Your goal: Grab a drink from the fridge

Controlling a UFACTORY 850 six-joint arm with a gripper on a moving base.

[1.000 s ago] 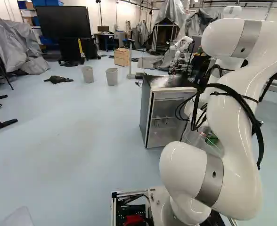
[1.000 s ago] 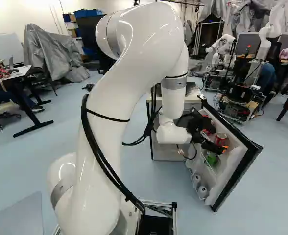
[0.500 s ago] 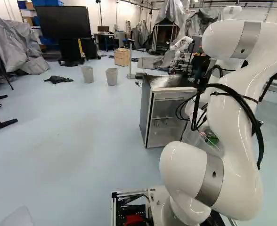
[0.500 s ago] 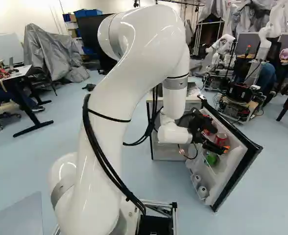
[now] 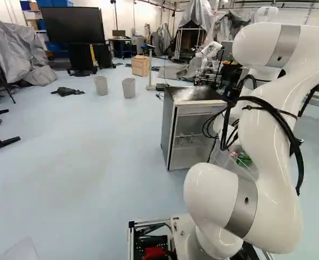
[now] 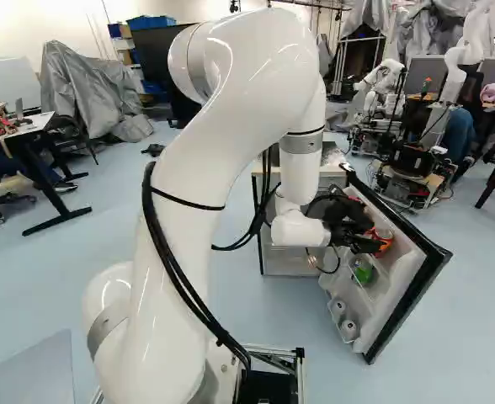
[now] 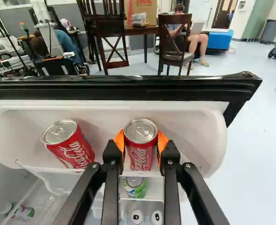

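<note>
The end effector (image 6: 380,243) reaches over the open door (image 6: 413,295) of the small fridge (image 5: 187,146), and its two orange pads (image 7: 162,142) press on a red can (image 7: 141,149) from opposite sides, pinching it between them. That can is upright inside the white upper bin (image 7: 196,136) of the door, near the black door edge (image 7: 128,89); whether its base touches the bin's floor cannot be told. A second red can (image 7: 72,149) sits in the same bin, apart from the pinched one and tilted, its silver top toward the camera. Lower down on the door, below the pinched can, is a green can (image 7: 136,188), and lower still are two pale-topped containers (image 7: 137,216) side by side. Another container with green on it (image 7: 23,212) lies well off to one side, in the fridge's lower area. The white arm (image 6: 231,135) rises from its joint and bends forward to the door, with black cables strapped along it. In the left base view, the fridge body stands left of the arm, with a dark top (image 5: 200,93), and two grey bins (image 5: 128,88) stand on the floor (image 5: 83,162) farther back. Another robot (image 6: 384,84) stands beyond the door in the right base view.
</note>
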